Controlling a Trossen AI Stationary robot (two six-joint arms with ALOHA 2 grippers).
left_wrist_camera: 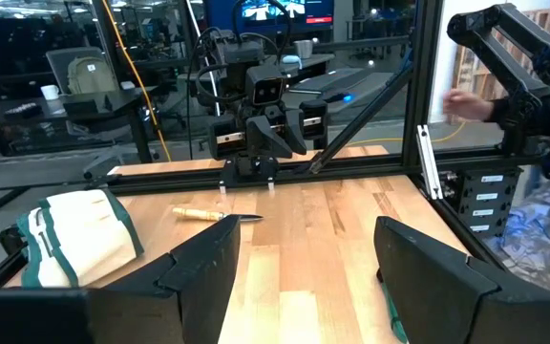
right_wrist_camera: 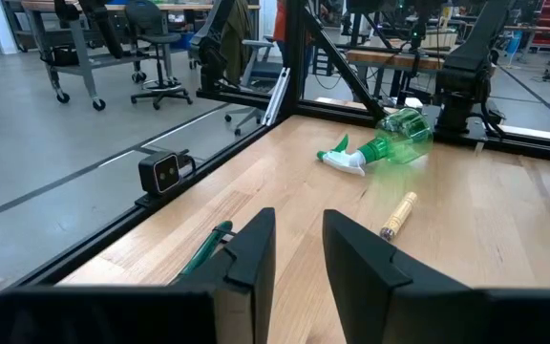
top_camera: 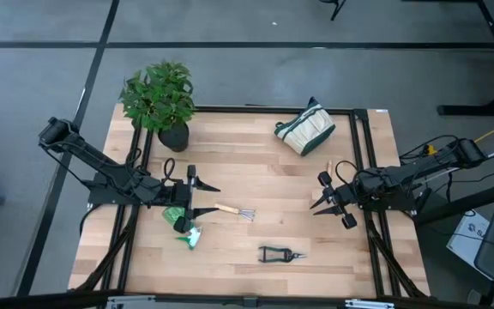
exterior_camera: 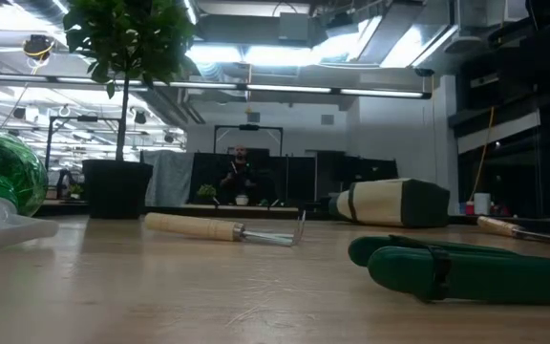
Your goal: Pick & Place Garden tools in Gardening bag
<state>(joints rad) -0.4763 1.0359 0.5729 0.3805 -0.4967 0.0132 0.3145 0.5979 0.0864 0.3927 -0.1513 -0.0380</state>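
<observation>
The bench point(top_camera: 316, 232) was pale wood with a black frame. The bag point(top_camera: 305, 129) was cream with dark green trim. The rake point(top_camera: 234, 211) had a tan wooden handle and grey metal tines. Near it, the bottle point(top_camera: 184, 228) was clear bright green with a white nozzle. The shears point(top_camera: 280, 253) were dark green. The plant point(top_camera: 159, 93) had green leaves and a black pot point(top_camera: 173, 137).
</observation>
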